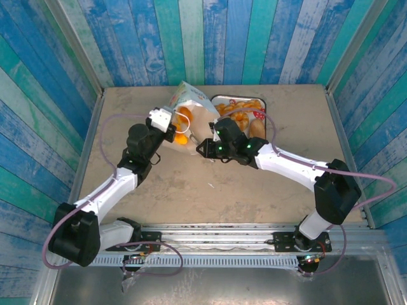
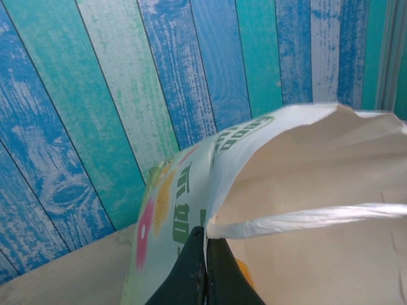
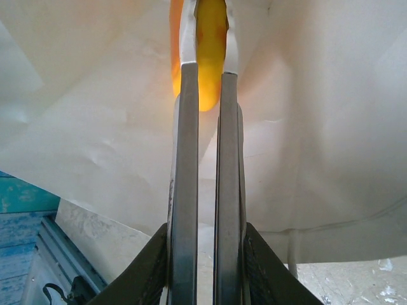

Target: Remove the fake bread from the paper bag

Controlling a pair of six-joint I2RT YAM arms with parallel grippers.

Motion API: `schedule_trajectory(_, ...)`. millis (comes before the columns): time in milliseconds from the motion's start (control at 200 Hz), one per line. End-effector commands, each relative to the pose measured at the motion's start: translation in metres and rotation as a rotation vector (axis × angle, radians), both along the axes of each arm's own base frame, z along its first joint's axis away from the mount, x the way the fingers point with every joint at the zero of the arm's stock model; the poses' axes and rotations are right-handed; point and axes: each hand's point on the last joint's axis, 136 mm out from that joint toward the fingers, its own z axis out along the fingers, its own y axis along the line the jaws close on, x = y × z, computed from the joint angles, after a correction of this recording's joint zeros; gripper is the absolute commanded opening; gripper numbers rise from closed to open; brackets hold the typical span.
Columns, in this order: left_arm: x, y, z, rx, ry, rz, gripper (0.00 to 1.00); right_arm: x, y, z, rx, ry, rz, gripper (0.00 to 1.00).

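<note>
The white paper bag (image 1: 191, 96) lies on its side at the back of the table, its mouth towards the arms. My left gripper (image 1: 166, 122) (image 2: 206, 244) is shut on the bag's rim (image 2: 219, 190) beside a white cord handle (image 2: 318, 216), holding the mouth open. Green lettering and a red logo show on the bag's outside (image 2: 181, 210). My right gripper (image 3: 209, 38) reaches into the bag (image 3: 95, 127), its long fingers shut on a yellow-orange piece of fake bread (image 3: 210, 60). More orange bread (image 1: 183, 115) shows in the bag's mouth.
A tray (image 1: 239, 97) with several orange pastries (image 1: 238, 111) stands just right of the bag, behind the right wrist. Blue and green plank walls close in the table on three sides. Bare tabletop (image 1: 210, 184) lies between the arms.
</note>
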Motion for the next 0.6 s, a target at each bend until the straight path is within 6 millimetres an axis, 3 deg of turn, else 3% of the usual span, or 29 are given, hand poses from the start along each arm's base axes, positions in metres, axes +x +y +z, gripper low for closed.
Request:
schedule_trajectory(0, 0.011, 0.008, -0.005, 0.072, 0.05, 0.061, 0.0, 0.003, 0.002, 0.027, 0.026, -0.074, 0.009, 0.02)
schedule_trajectory(135, 0.012, 0.003, 0.013, 0.126, 0.041, 0.042, 0.0, 0.01, 0.015, 0.021, 0.039, -0.061, 0.024, 0.03)
schedule_trajectory(230, 0.011, -0.003, 0.014, 0.185, 0.055, 0.023, 0.0, 0.015, 0.03, 0.015, 0.06, -0.04, 0.045, 0.03)
schedule_trajectory(426, 0.015, -0.007, -0.016, 0.288, 0.129, 0.015, 0.0, 0.021, 0.054, -0.002, 0.068, 0.012, 0.068, 0.04)
schedule_trajectory(546, 0.014, -0.008, -0.032, 0.31, 0.154, 0.003, 0.0, 0.024, 0.055, -0.013, 0.059, 0.039, 0.047, 0.05)
schedule_trajectory(596, 0.018, -0.01, -0.049, 0.325, 0.188, -0.002, 0.0, 0.025, 0.053, -0.015, 0.053, 0.039, 0.033, 0.06)
